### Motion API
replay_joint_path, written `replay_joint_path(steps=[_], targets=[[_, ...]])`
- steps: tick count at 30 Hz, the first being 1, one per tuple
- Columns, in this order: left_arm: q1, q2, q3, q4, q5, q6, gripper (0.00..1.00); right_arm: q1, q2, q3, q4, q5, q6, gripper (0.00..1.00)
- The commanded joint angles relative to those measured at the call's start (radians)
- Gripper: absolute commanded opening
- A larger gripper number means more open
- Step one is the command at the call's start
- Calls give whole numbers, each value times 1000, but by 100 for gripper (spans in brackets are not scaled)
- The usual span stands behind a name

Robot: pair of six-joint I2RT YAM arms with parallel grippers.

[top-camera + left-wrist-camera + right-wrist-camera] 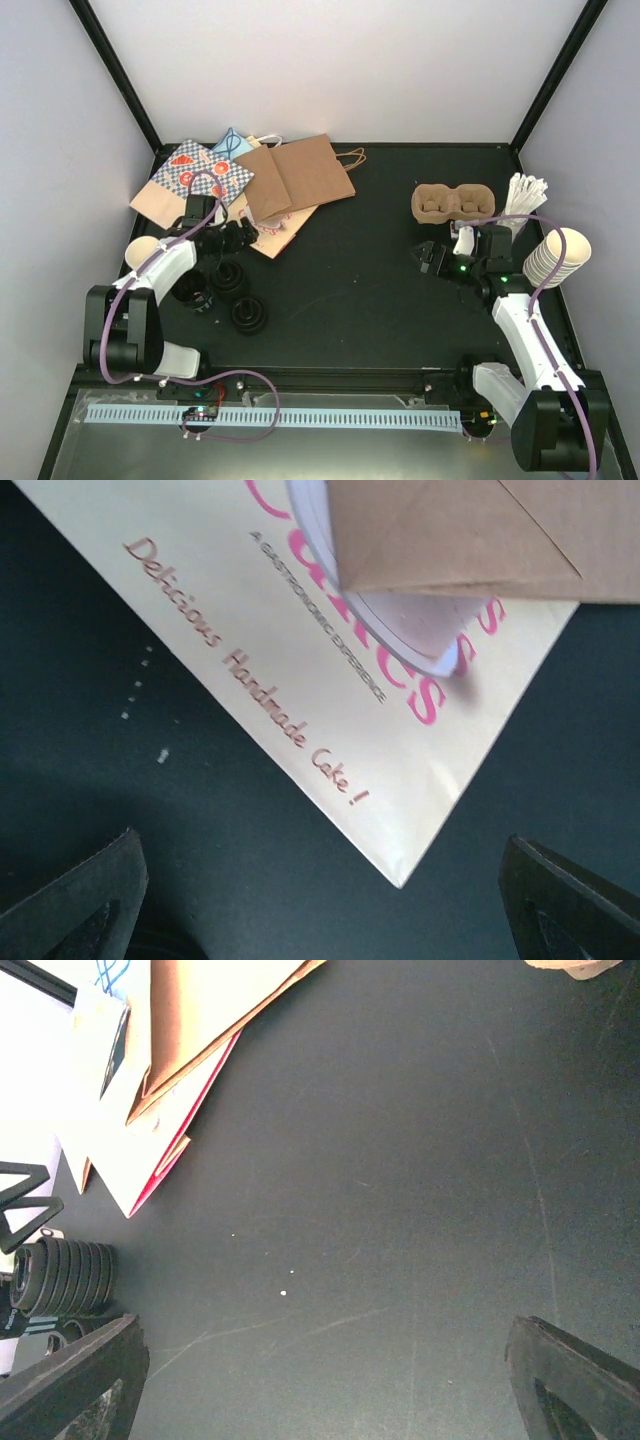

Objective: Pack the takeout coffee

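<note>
Cream cups are showing only as lidless piles: a left stack (141,251) and a right stack (557,258). We are finding no capped coffee in any view, so we cannot place it. Lids (248,315) are sitting at the lower left, just below the left gripper (230,238), which is hanging wide open and empty over the bags (300,175). The right gripper (433,258) is gaping empty too, just below the carrier (453,203). We are judging the left arm nearer the lids and the right arm nearer the carrier.
</note>
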Motion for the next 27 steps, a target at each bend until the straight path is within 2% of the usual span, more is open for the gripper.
replay_joint_path(steps=[1, 10, 15, 18, 22, 27], targets=[[37, 30, 54, 39, -13, -39, 99, 4, -19, -4, 32, -27, -5, 100], [56, 91, 127, 8, 5, -53, 99, 3, -18, -4, 38, -33, -4, 100], [41, 63, 129, 3, 32, -89, 98, 3, -12, -1, 40, -35, -2, 100], [-15, 13, 117, -10, 6, -129, 98, 4, -12, 1, 44, -38, -2, 100], [-107, -58, 85, -26, -45, -267, 97, 2, -14, 2, 50, -41, 4, 100], [-286, -154, 52, -21, -177, -432, 97, 3, -15, 5, 52, -42, 7, 100]])
